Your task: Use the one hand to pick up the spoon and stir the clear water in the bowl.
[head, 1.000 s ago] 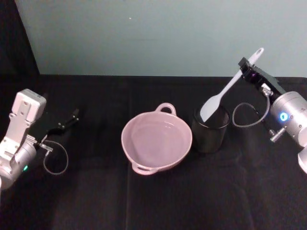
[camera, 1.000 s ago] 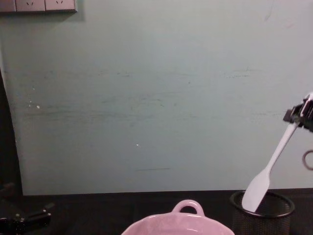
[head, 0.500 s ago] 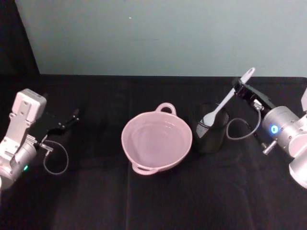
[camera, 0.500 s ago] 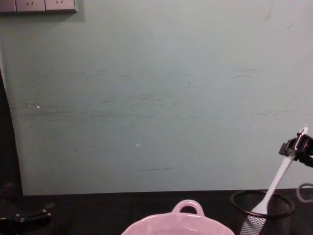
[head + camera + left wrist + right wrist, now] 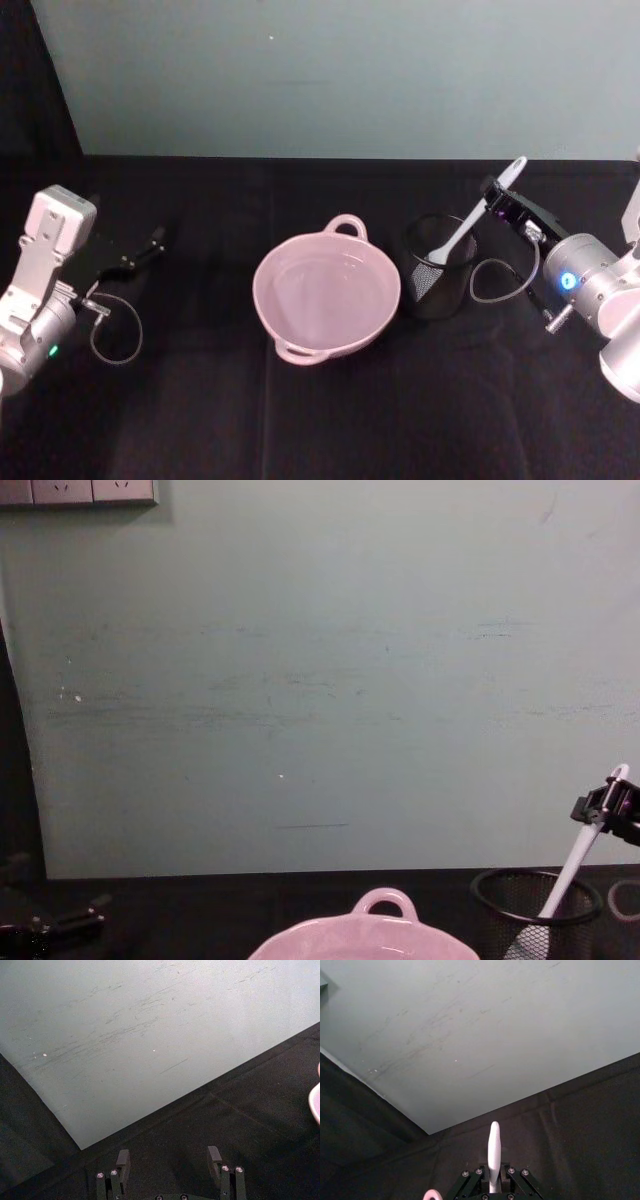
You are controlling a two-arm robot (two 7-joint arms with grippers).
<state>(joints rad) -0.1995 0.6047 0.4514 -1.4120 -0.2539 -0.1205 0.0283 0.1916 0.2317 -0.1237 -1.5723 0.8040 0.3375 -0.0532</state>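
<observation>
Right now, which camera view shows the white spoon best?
The head view: the spoon shows along its length, its bowl end down in the black mesh cup, its handle in the right pincer. The chest view shows it from the side, partly behind the mesh. The right wrist view shows the handle end.

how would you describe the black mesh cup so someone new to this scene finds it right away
On the black-clothed table, find the pale pink ceramic bowl at the centre. On its right stands the black wire-mesh cup, with a slim white plastic spoon leaning in it, gripped by the right gripper. It is dark, see-through and handleless.
</observation>
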